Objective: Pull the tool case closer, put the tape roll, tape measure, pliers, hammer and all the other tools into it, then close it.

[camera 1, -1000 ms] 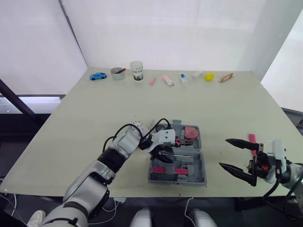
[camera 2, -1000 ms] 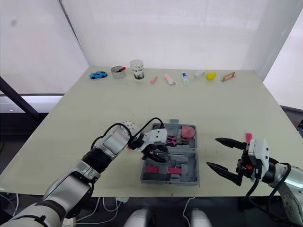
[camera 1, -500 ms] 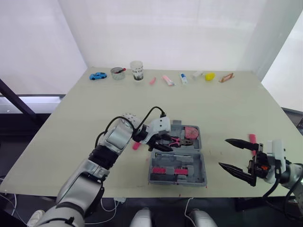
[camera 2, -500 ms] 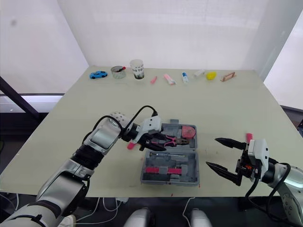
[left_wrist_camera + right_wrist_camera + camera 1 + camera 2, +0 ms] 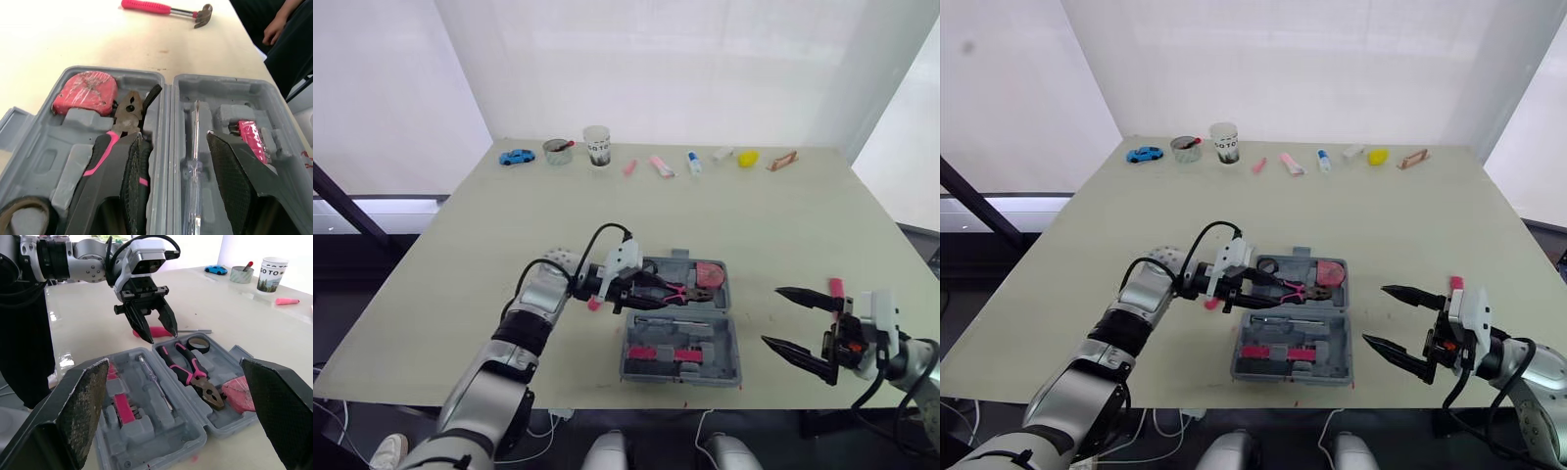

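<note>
The hammer [image 5: 164, 8], a bright pink handle on a short steel neck with a dark claw head, lies flat on the pale worktop [image 5: 754, 225]. It is right of the open grey plastic tool case [image 5: 677, 371], apart from it, and close by the right pincer [image 5: 771, 315] on its far side. That pincer hangs empty, jaws spread wide, at the near right edge.

I judge the hammer stiff and head-heavy. Taken at the handle's end it would likely droop, so a hold across the handle close to the head looks safest. The grip seems rubbery enough not to slip.

The left pincer [image 5: 159, 334] hovers over the case's far left side, part open and holding nothing. Just left of the case lies a pink-handled tool [image 5: 594, 303] with a thin metal shaft, probably a screwdriver, light and prone to roll. Inside the case sit black-and-pink pliers [image 5: 124, 115], a pink tape measure [image 5: 85, 93] and a dark tape roll [image 5: 198, 343].
</note>
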Robot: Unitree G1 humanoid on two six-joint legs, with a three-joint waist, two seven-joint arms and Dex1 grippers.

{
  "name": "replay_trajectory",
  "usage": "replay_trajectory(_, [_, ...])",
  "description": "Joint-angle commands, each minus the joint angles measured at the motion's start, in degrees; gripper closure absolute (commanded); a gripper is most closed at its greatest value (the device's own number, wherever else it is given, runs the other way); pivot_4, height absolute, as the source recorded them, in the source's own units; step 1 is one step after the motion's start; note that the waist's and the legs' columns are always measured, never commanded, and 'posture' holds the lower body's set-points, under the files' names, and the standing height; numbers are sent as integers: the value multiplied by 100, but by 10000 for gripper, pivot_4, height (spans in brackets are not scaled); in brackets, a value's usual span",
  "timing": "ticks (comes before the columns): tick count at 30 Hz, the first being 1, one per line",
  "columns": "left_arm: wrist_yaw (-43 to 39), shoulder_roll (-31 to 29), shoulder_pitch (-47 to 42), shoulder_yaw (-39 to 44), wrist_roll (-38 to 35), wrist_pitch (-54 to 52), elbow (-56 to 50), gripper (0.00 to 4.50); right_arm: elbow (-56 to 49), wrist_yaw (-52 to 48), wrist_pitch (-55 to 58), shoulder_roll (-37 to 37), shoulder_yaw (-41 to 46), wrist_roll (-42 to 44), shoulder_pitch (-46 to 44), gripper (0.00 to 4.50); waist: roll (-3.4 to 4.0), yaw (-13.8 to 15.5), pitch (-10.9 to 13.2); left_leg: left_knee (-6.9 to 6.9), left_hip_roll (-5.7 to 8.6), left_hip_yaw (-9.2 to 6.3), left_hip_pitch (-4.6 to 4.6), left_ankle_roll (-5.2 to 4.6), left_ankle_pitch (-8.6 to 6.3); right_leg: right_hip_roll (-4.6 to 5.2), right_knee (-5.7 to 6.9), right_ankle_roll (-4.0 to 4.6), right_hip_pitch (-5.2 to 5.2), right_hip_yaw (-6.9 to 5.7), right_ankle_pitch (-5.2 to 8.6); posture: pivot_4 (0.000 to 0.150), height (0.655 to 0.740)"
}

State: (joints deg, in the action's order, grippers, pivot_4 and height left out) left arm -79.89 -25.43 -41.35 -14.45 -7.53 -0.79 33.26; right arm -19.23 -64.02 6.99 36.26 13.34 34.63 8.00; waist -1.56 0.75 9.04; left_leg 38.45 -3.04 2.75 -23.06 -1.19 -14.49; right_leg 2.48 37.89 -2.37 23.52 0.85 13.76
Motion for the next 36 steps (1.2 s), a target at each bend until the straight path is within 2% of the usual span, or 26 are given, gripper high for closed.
replay_trajectory(1, [-102,-7,-64,56,20,271,183,22107,-110,25,-156,-29,50,31,-26,0,0,-7,0,0,0,0,1,0,0,-1,0,0,0,0,0,1500,7400])
replay_trajectory(10, [-365,195,65,-83,41,491,164,22107,-78,37,-205,-53,25,9,-9,0,0,1,0,0,-1,2,0,0,0,-2,0,0,0,2,0,1500,7400])
replay_trajectory(13, [-453,283,70,-60,-6,573,301,29739,-93,39,-199,-43,33,13,9,0,0,0,0,0,-1,1,0,0,0,-2,0,0,0,1,-1,1500,7400])
replay_trajectory(16, [-439,405,33,-54,13,763,531,42470,-78,25,-202,-28,54,14,27,0,0,-4,0,0,-1,0,1,0,0,-2,1,0,0,1,-1,1500,7400])
replay_trajectory(17, [-426,455,8,-63,36,832,634,44752,-83,29,-200,-28,55,14,32,0,0,-4,0,0,-1,1,1,0,0,-2,1,0,0,1,-1,1500,7400])
replay_trajectory(36, [-184,711,-231,-106,508,1542,1588,44752,-97,60,-240,-48,57,-24,63,0,0,-4,0,0,-1,0,-1,0,0,-2,-1,0,0,0,-1,1500,7400])
